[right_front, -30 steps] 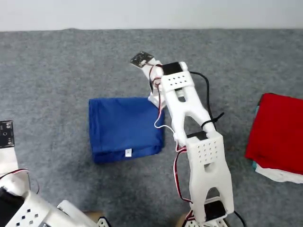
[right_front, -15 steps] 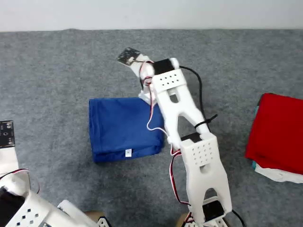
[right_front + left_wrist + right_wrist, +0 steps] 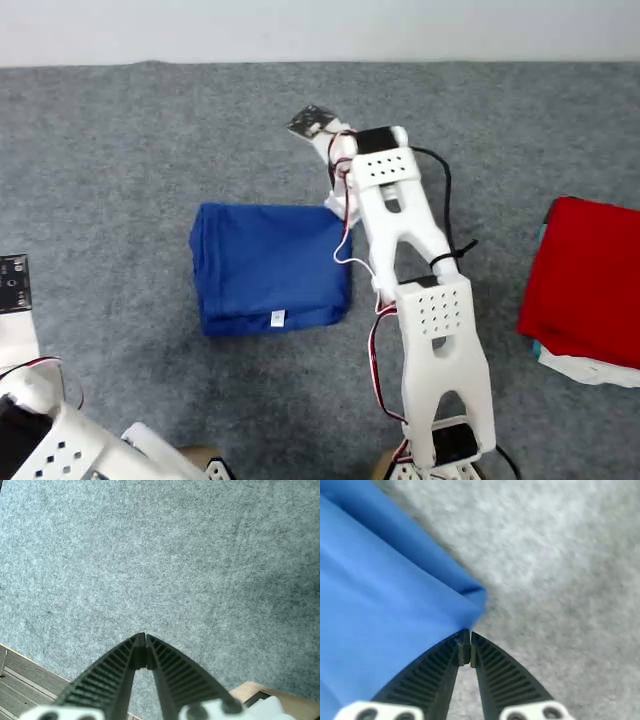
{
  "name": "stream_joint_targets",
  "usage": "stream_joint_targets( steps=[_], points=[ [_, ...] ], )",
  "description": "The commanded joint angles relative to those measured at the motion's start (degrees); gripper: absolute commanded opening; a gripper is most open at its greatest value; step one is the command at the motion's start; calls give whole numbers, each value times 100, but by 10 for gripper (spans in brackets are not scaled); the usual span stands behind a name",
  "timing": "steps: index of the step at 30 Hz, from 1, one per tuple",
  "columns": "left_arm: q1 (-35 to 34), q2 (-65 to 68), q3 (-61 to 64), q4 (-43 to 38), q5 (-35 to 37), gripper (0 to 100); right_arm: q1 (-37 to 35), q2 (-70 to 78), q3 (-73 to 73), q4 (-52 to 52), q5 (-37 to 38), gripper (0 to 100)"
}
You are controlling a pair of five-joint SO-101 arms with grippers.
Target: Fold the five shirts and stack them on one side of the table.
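A folded blue shirt [image 3: 265, 265] lies on the grey carpeted table [image 3: 130, 150], left of centre. My right arm stretches over the table, and its gripper [image 3: 334, 206] sits at the shirt's far right corner. In the right wrist view the right gripper [image 3: 465, 650] is shut, its tips pinching the edge of the blue shirt [image 3: 380, 595] at that corner. My left gripper [image 3: 145, 650] is shut with nothing in it, hovering over bare carpet near the table's front edge. The left arm's base [image 3: 40, 440] is at the near left.
At the right edge of the table a folded red shirt [image 3: 585, 280] lies on top of a stack, with a white shirt [image 3: 590, 368] and a teal edge showing beneath. Bare carpet surrounds the blue shirt on the left and far sides.
My right arm's wrist swung left and then back to the right. The blue shirt has shifted slightly to the right with it. The left arm has not moved.
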Motion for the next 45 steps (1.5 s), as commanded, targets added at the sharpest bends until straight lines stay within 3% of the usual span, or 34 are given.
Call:
stream_joint_targets(
  steps=[1, 9, 13, 19, 29, 32, 38, 45],
  points=[
    [35, -53, -22, 53, 62, 5, -198, -295, -703, 286, 53, 9],
    [35, -53, -22, 62, 62, 5, -1560, -347, -2215, 1262, 44, 9],
    [35, -53, -22, 62, 62, 5, -2158, -330, -2382, 1182, 44, 9],
    [35, -53, -22, 62, 62, 5, -2448, 321, -2259, 145, 70, 9],
    [35, -53, -22, 62, 62, 5, -2325, 1560, -2303, -2580, 79, 9],
    [35, -53, -22, 62, 62, 5, -2264, 1613, -2321, -2888, 79, 9],
    [35, -53, -22, 53, 62, 5, -2273, 1385, -3068, -1895, 62, 9],
    [35, -53, -22, 53, 62, 5, -2229, 1209, -4422, 119, 44, 9]
  ],
)
